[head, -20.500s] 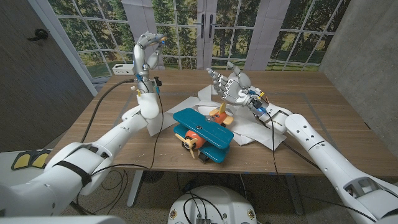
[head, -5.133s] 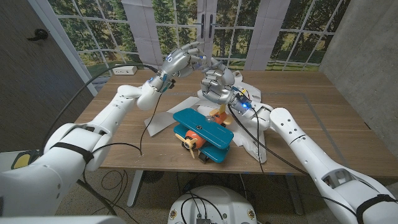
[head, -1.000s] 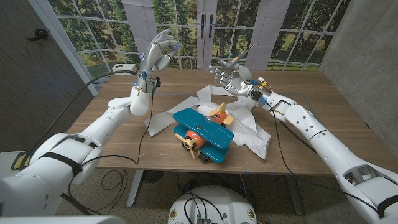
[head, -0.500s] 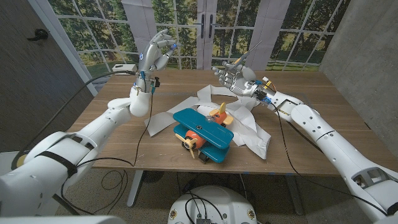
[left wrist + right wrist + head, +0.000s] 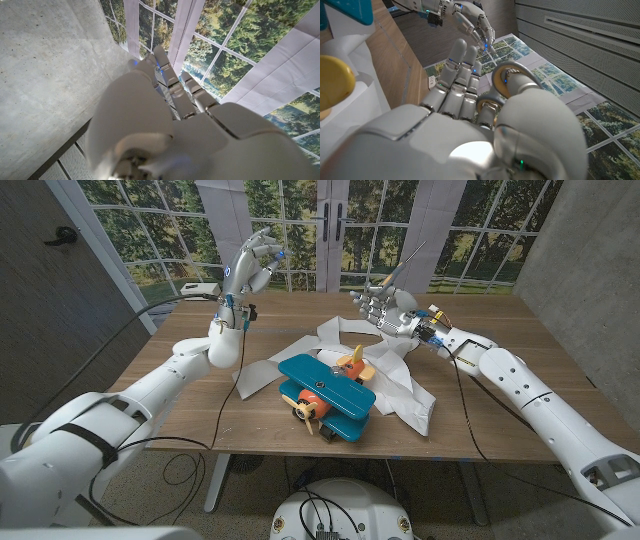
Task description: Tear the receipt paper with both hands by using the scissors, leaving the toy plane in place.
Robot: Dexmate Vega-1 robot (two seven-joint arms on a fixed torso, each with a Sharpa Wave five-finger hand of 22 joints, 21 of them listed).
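The teal toy plane (image 5: pixel 326 393) with orange and yellow parts stands at the middle of the wooden table (image 5: pixel 500 350), on crumpled white receipt paper (image 5: pixel 402 385). My right hand (image 5: pixel 387 311) is raised above the paper's far right part. It holds the scissors (image 5: pixel 403 263), blades pointing up and away; the scissors' handle ring (image 5: pixel 506 79) sits around a finger of my right hand (image 5: pixel 470 130). My left hand (image 5: pixel 254 266) is lifted high over the table's back left, fingers apart and holding nothing. The left wrist view has my left hand (image 5: pixel 165 125) against the backdrop.
A white power strip (image 5: pixel 200 290) lies at the table's back left corner. Black cables (image 5: pixel 233 395) trail from both arms across the tabletop. A window-print backdrop (image 5: pixel 300 230) stands right behind the table. Bare wood shows at the right side and front left.
My right hand has drifted to the right and slightly back with the scissors, away from the left hand. The left hand and the paper have shifted; the plane has stayed put.
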